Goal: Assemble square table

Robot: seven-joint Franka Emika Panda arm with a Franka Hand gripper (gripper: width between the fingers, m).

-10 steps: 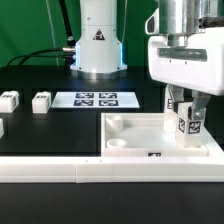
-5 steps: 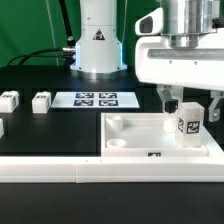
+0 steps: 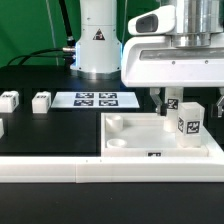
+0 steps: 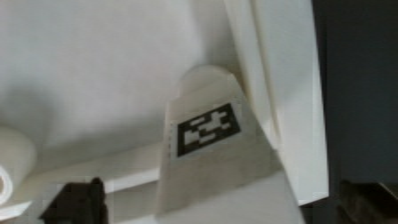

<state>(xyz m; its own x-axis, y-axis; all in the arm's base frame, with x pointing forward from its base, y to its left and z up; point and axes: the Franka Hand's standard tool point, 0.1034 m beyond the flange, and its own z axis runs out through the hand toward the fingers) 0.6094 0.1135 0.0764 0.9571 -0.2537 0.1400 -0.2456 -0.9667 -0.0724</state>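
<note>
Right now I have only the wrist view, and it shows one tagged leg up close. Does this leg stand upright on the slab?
Observer: Yes. The leg stands upright on the slab, toward the exterior view's right end.
Operator: Are other legs left to fetch?
Observer: Yes. Three more legs lie on the black surface, at the exterior view's left, beside the marker board.
</note>
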